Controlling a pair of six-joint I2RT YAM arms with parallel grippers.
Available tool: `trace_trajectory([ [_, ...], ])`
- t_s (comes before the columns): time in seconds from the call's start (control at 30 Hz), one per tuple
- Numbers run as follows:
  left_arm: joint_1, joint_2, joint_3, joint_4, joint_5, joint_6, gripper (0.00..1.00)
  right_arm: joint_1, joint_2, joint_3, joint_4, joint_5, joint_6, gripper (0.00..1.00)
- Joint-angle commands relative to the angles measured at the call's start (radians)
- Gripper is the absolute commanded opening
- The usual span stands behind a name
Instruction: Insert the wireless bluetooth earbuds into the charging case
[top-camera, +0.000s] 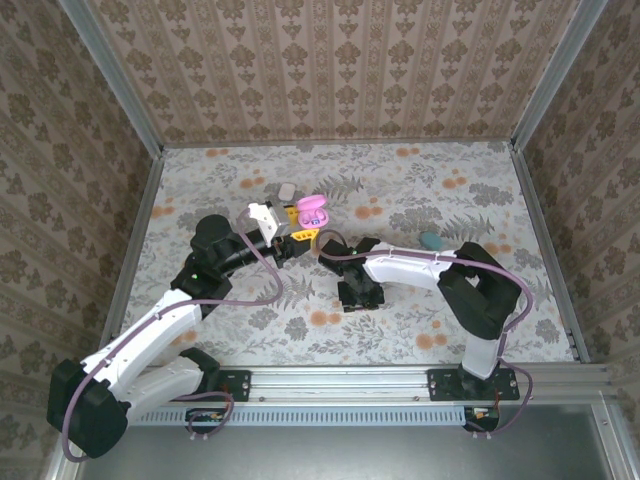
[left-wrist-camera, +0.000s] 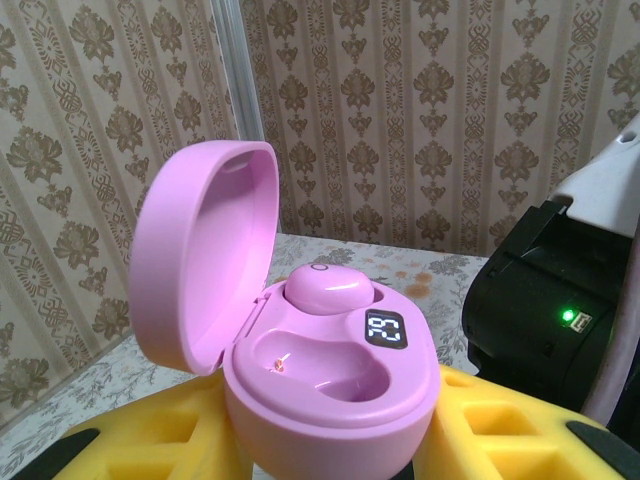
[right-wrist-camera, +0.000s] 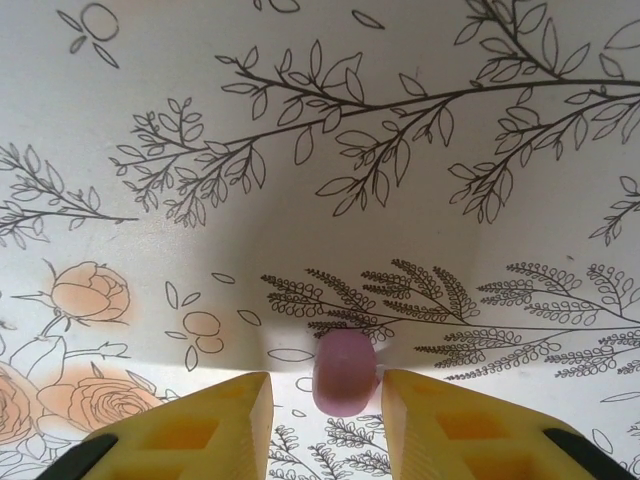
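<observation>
Surface: table (right-wrist-camera: 400, 150) with a white cover printed with leaf sprays and orange flowers.
Room: walls (top-camera: 340, 70) in beige damask paper on three sides of the table, with metal posts (top-camera: 112, 78) at the far corners.
Left gripper (left-wrist-camera: 325, 440): clamped on the pink case (left-wrist-camera: 330, 390) at centre frame, lid up, seated bud (left-wrist-camera: 325, 290) inside.
Right gripper (right-wrist-camera: 325, 390): narrow, jaws either side of the loose bud (right-wrist-camera: 345, 372), which lies on the table at bottom centre with a gap on its left.
</observation>
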Motion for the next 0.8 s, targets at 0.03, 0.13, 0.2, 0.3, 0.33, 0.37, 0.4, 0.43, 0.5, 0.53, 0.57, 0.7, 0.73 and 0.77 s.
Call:
trace_trajectory([
  [0.03, 0.000, 0.002, 0.029, 0.027, 0.014, 0.013, 0.41, 0.007, 0.030, 0.013, -0.025, 0.027, -0.001, 0.35],
  [0.13, -0.001, 0.005, 0.029, 0.027, 0.014, 0.013, 0.41, 0.007, 0.034, 0.017, -0.032, 0.038, -0.004, 0.33],
  [0.2, -0.001, 0.003, 0.029, 0.028, 0.014, 0.013, 0.41, 0.005, 0.038, 0.017, -0.034, 0.041, -0.006, 0.31],
  [0.3, -0.001, 0.003, 0.028, 0.028, 0.015, 0.013, 0.41, 0.006, 0.046, 0.020, -0.039, 0.044, -0.012, 0.30],
  [0.33, 0.000, 0.002, 0.028, 0.028, 0.015, 0.013, 0.41, 0.006, 0.045, 0.019, -0.039, 0.047, -0.012, 0.30],
  [0.37, 0.000, 0.003, 0.027, 0.027, 0.014, 0.013, 0.41, 0.006, 0.045, 0.018, -0.038, 0.049, -0.011, 0.29],
  [0.4, -0.001, 0.002, 0.027, 0.027, 0.014, 0.013, 0.41, 0.005, 0.044, 0.018, -0.038, 0.052, -0.014, 0.29],
  [0.43, 0.000, 0.002, 0.026, 0.027, 0.014, 0.013, 0.41, 0.002, 0.047, 0.016, -0.038, 0.052, -0.015, 0.29],
  [0.5, 0.001, 0.002, 0.027, 0.028, 0.014, 0.013, 0.41, 0.001, 0.050, 0.017, -0.035, 0.051, -0.019, 0.29],
  [0.53, 0.001, 0.003, 0.027, 0.029, 0.014, 0.013, 0.41, 0.000, 0.049, 0.016, -0.033, 0.052, -0.020, 0.29],
  [0.57, 0.001, 0.003, 0.028, 0.029, 0.014, 0.012, 0.41, 0.001, 0.050, 0.015, -0.032, 0.054, -0.020, 0.29],
  [0.7, 0.001, 0.005, 0.029, 0.031, 0.014, 0.012, 0.41, -0.001, 0.044, 0.012, -0.031, 0.063, -0.020, 0.28],
  [0.73, 0.001, 0.005, 0.029, 0.030, 0.014, 0.012, 0.41, -0.004, 0.044, 0.012, -0.032, 0.065, -0.022, 0.27],
  [0.77, 0.001, 0.006, 0.028, 0.030, 0.014, 0.012, 0.41, -0.005, 0.045, 0.012, -0.032, 0.067, -0.024, 0.27],
])
